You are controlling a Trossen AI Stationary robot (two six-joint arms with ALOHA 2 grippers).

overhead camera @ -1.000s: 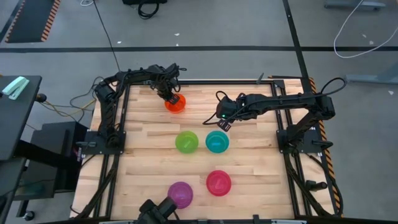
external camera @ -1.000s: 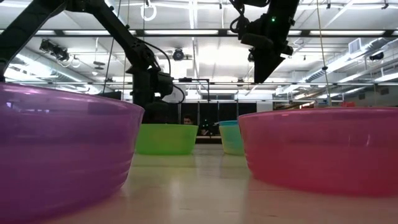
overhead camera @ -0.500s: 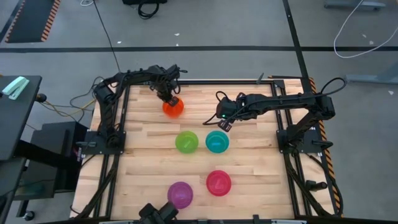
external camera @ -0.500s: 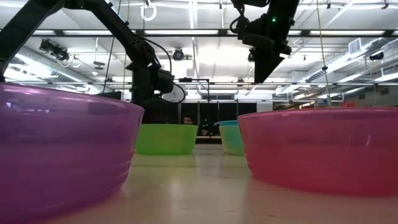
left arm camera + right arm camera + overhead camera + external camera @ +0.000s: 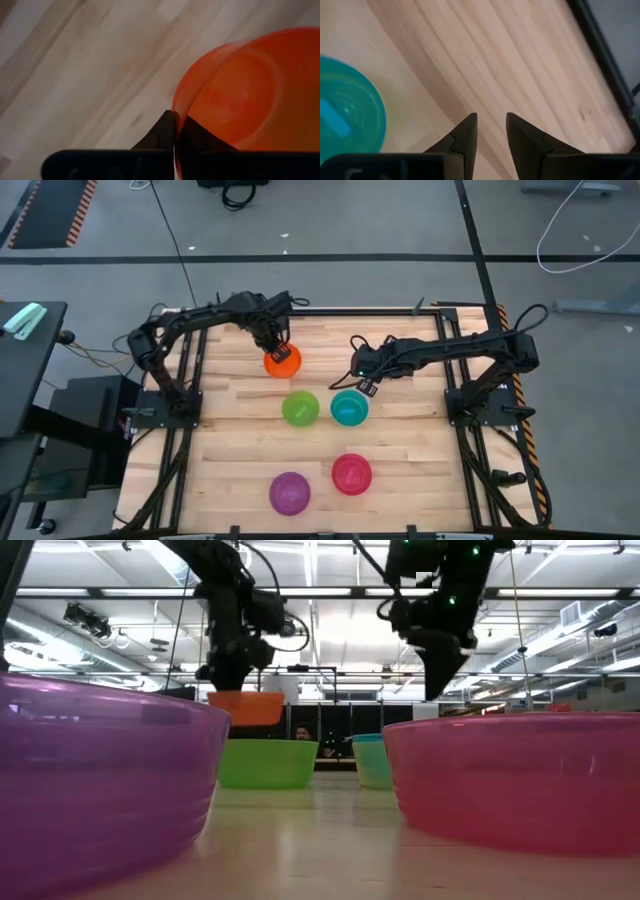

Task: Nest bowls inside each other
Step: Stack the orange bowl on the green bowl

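My left gripper (image 5: 274, 346) is shut on the orange bowl (image 5: 283, 361), which hangs in the air at the far middle of the table and shows raised in the low view (image 5: 246, 707). My right gripper (image 5: 362, 386) is open and hovers just beyond the blue bowl (image 5: 349, 408), touching nothing; its wrist view shows that bowl (image 5: 345, 120) off to one side of the fingers. The green bowl (image 5: 300, 408) sits beside the blue one on its base. The pink bowl (image 5: 352, 474) and the purple bowl (image 5: 290, 493) stand near the front edge. The yellow bowl is out of view. My left gripper pinches the orange bowl's rim (image 5: 175, 112) on the far-left side, one finger outside the wall (image 5: 162, 131) and the other inside, seen through the plastic (image 5: 197, 136). It comes from above, pointing down. The bowl is lifted clear, open side up, hanging below the fingers.
Bare wood lies between the middle pair of bowls and the front pair, and along the table's left and right sides. A black frame (image 5: 455, 370) borders the table. In the low view the purple (image 5: 100, 780) and pink (image 5: 520, 775) bowls fill the foreground.
My left gripper has raised the orange bowl clear of the table and carried it a little toward the near edge, closer to the green bowl. My right gripper has come down and slightly toward the near edge, closer to the blue bowl.
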